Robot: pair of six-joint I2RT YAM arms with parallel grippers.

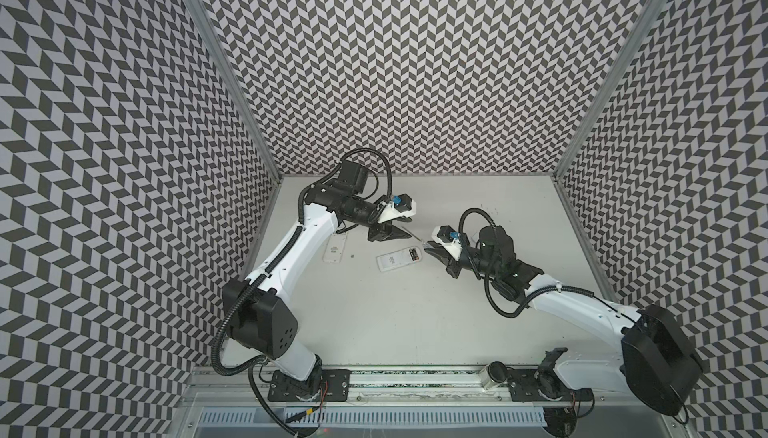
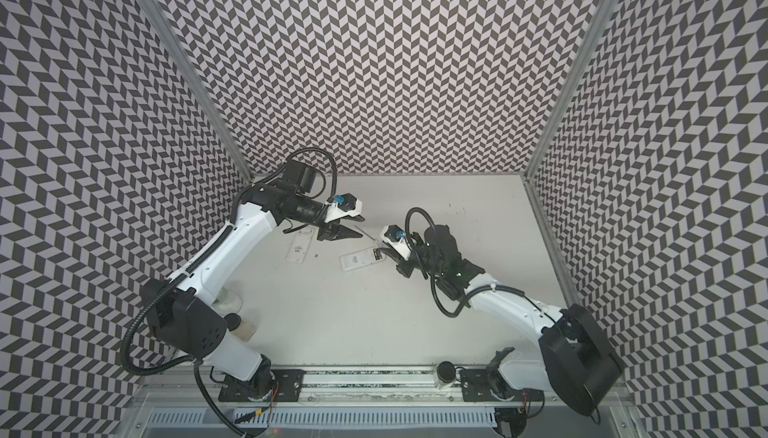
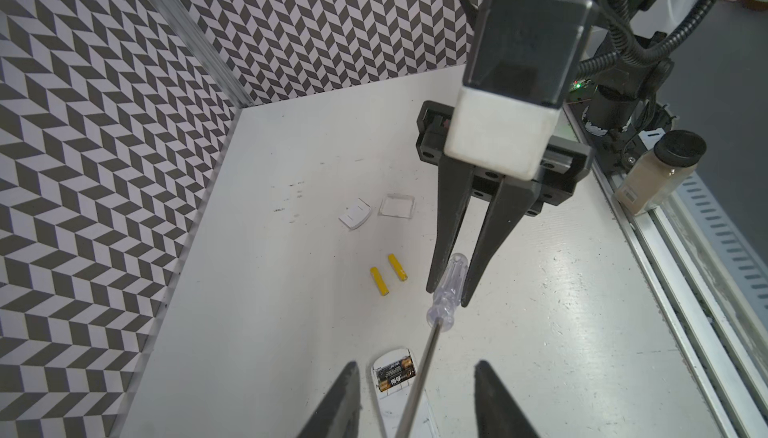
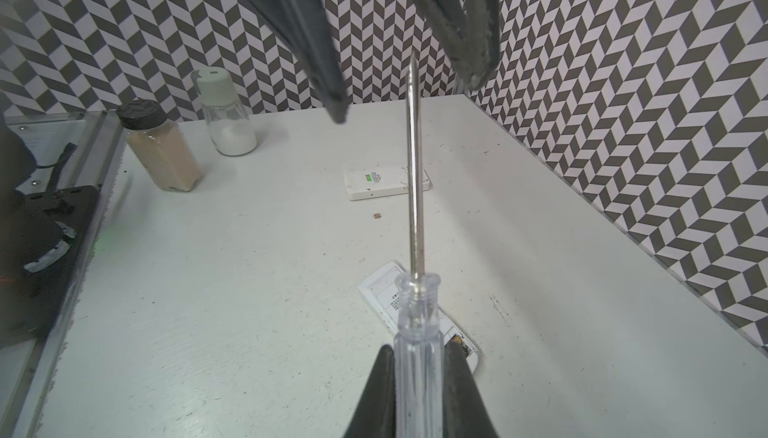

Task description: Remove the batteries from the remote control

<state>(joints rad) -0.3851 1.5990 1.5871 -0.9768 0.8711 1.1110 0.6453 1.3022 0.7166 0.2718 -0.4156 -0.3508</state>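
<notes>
The right end effector (image 4: 417,353) pinches the clear handle of a screwdriver (image 4: 414,224), its fingers pressed against both sides of the handle. The metal shaft reaches toward the left end effector (image 3: 416,363). That one stands spread, with a finger on either side of the shaft; I see no contact between them. Below the shaft, a white remote control (image 1: 392,262) lies back-up on the table (image 1: 415,323), its battery bay uncovered at the end nearest the right end effector. Two black batteries (image 3: 395,375) with gold ends sit side by side inside that bay. Two yellow batteries (image 3: 380,281) lie loose on the table, close together but not touching, apart from the remote control. Near them are a white cover (image 3: 354,215) and a clear cover (image 3: 397,206), just beside each other. A second remote (image 1: 334,250) lies back-up closer to the left arm. The right wrist view shows a black-lidded jar (image 4: 160,147) of tan powder and a bottle (image 4: 226,114) of white powder at the table's edge.
</notes>
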